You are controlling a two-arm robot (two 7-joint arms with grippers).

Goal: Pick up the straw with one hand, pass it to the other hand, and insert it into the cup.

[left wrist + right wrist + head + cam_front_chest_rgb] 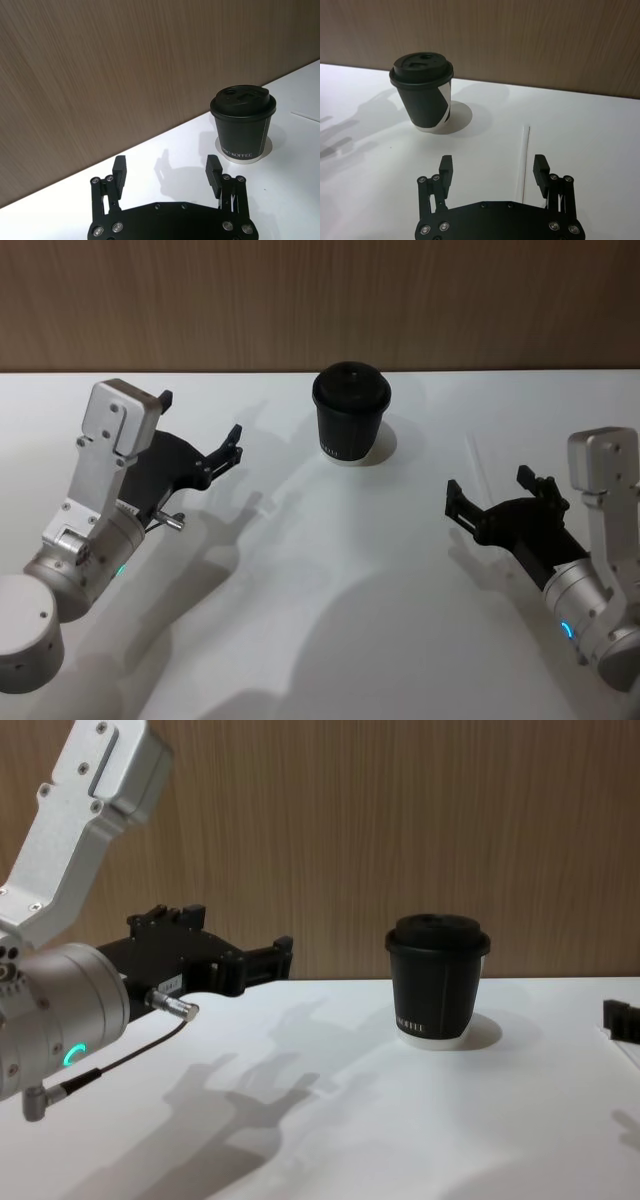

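Note:
The black cup (350, 416) with its domed lid stands upright on the white table at the back centre, also seen as the cup (438, 982) from the chest. The thin white straw (477, 460) lies flat on the table to the right of the cup. My right gripper (488, 485) hovers open just behind the straw's near end. In the right wrist view the straw (525, 159) runs forward between that open right gripper (493, 166)'s fingers, close to one of them. My left gripper (200, 418) is open and empty at the left, raised and pointing toward the cup (243, 125).
A brown wood-grain wall (320, 300) rises right behind the table's far edge. The white table (330, 580) stretches bare between the two arms. The arms cast shadows across it.

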